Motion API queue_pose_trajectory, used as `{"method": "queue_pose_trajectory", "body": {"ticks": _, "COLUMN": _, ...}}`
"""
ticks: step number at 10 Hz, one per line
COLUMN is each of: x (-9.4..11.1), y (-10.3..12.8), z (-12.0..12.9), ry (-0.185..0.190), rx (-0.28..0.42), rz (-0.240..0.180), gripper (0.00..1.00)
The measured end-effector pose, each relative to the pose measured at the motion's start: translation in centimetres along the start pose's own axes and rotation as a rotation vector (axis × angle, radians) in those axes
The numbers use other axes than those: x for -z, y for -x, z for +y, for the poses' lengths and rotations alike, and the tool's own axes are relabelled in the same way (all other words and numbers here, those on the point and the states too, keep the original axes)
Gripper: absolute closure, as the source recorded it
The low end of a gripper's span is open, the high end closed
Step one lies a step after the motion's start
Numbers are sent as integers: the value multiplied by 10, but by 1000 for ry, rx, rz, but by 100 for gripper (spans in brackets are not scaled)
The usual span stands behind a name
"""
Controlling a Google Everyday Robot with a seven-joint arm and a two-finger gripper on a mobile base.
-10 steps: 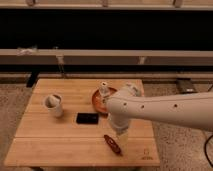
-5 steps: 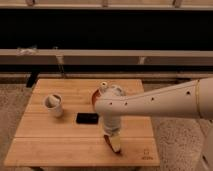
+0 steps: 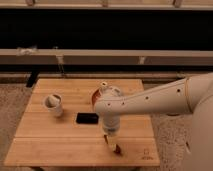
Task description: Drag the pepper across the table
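At the front edge: the pepper [image 3: 117,148] lies on the table [image 3: 45,145], right of centre, near the logo mark [image 3: 146,154].
Gripper: we see the gripper [image 3: 111,141] pointing down at the pepper's middle, its pincer spread apart; whether it touches the pepper we cannot tell.
Behind the arm: an orange plate [image 3: 94,98], partly hidden.
Mid-table: a flat black rectangle [image 3: 87,118], with a pale cup [image 3: 53,104] to its left.
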Motion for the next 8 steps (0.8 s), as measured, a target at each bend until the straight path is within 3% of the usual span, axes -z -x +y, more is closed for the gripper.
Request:
{"method": "queue_pose_trajectory", "body": {"ticks": 1, "x": -6, "y": -1, "z": -4, "ry": -6, "rx": -76, "rz": 2, "gripper": 20}}
{"method": "queue_pose_trajectory", "body": {"ticks": 3, "x": -21, "y": 9, "z": -8, "ry": 1, "rx": -129, "rz": -15, "gripper": 20}}
{"method": "queue_pose_trajectory", "body": {"ticks": 8, "x": -36, "y": 37, "z": -7, "ry": 7, "rx": -127, "rz": -69, "gripper": 20}}
